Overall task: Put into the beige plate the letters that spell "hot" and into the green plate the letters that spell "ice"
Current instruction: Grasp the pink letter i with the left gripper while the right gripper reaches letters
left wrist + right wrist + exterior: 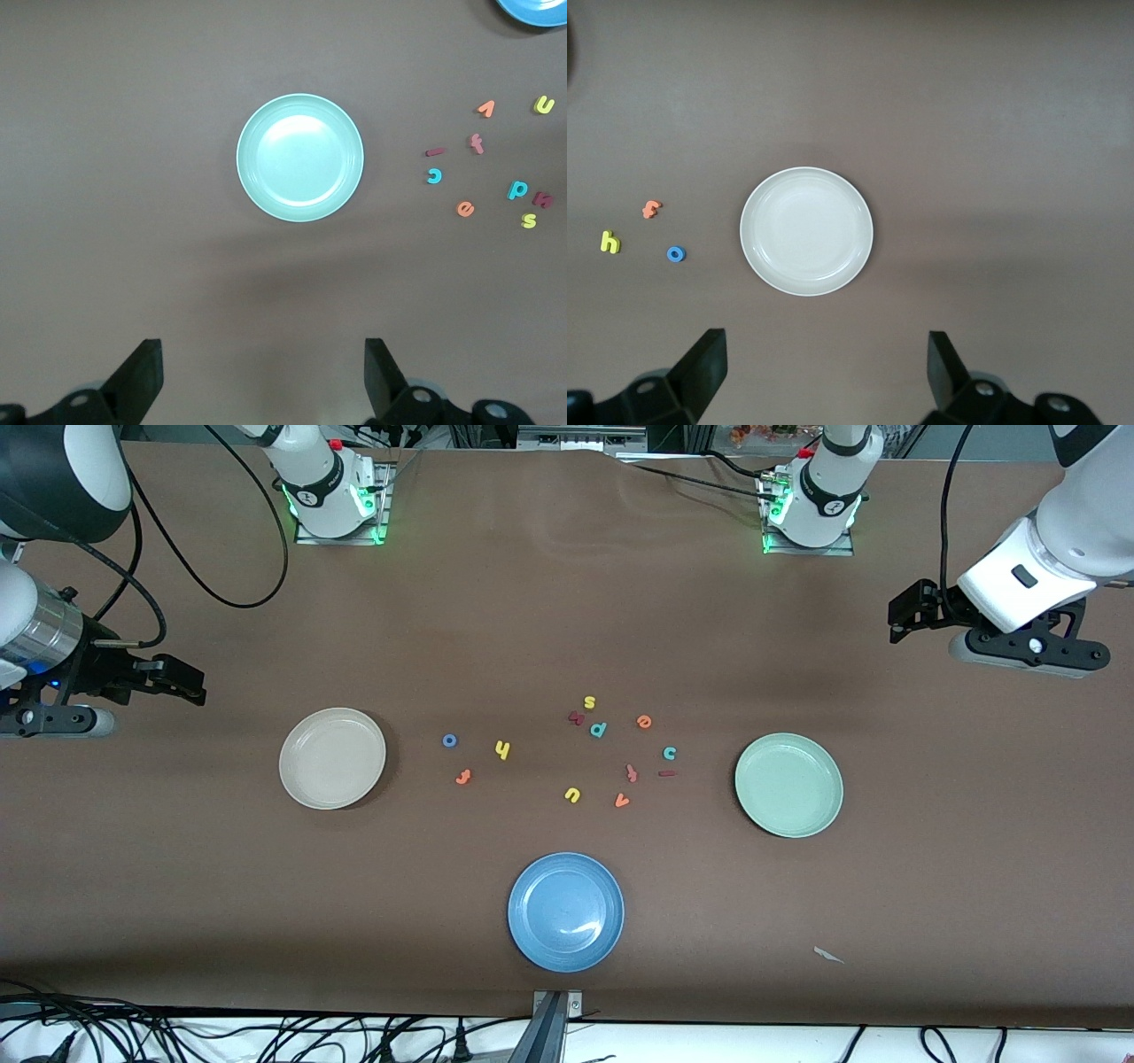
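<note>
Nearest the front camera: the blue plate, empty, not part of the job. Farther from the camera than this plate, toward the right arm's end of the table: the beige plate, empty. Toward the left arm's end: the green plate, empty as well.

Between those two plates, all letters loose on the table. Just beside the beige plate: blue "o", yellow "h", orange "t". Closer to the green plate: teal "c", dark red "i", orange "e". Mixed among them, not wanted: yellow "s", teal "p", yellow "u", orange "v", plus two reddish letters not readable.

Left gripper up in the air over bare table beside the green plate, fingers wide apart, holding nothing. Right gripper up over bare table beside the beige plate, fingers also spread, empty. Nothing sorted yet.

Risks from here, as judgement only:
- Very small, flat letters; easy to close on nothing or to push a piece away.
- "i" lying close to "c" and to a reddish letter; possible to catch two at once or knock a neighbour.
- Same colours repeated (orange "t", "e", "v"; yellow "h", "u", "s"); wrong pick likely if chosen by colour only.
</note>
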You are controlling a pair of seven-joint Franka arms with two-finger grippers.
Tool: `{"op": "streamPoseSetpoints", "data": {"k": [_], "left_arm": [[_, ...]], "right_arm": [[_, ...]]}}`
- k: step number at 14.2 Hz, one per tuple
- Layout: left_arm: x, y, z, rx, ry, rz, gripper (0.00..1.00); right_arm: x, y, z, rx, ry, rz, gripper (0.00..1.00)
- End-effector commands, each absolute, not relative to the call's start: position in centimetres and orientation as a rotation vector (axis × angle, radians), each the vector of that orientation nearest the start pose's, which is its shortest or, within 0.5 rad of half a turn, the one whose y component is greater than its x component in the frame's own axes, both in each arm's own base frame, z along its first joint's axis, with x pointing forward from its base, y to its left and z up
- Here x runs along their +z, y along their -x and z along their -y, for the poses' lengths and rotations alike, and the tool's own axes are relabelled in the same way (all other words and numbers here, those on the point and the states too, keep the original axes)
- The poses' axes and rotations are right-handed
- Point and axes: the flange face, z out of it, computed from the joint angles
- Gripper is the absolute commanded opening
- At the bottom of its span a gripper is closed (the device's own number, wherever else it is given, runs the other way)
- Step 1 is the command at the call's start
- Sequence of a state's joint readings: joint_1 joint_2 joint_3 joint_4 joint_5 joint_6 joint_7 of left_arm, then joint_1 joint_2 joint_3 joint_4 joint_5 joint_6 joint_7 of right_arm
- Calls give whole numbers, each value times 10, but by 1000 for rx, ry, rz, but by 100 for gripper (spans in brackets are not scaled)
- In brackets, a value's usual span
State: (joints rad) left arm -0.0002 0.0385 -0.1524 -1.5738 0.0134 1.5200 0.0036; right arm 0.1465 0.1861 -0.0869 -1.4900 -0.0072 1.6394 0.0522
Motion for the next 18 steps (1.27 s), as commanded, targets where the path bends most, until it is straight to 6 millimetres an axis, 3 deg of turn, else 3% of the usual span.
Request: {"op": "streamPoseSetpoints", "data": {"k": [1,9,12,14,15,18], "left_arm": [[604,-557,82,148,3112,-243,100],[589,-563,92,202,3128,-272,100],[585,-562,107,211,3119,-317,100],[569,-569,116,252,3119,-349,100],[556,-570,137,281,3113,-403,100],[504,-591,154,393,3110,-446,100]], "right_arm": [[564,-611,-43,43,3162,10,100],[563,-612,-45,46,3162,15,100],[563,-612,-45,46,3162,15,100],[562,-612,-46,48,3164,20,100],[562,-612,-46,48,3166,20,100],[560,-613,-50,52,3166,32,100]]}}
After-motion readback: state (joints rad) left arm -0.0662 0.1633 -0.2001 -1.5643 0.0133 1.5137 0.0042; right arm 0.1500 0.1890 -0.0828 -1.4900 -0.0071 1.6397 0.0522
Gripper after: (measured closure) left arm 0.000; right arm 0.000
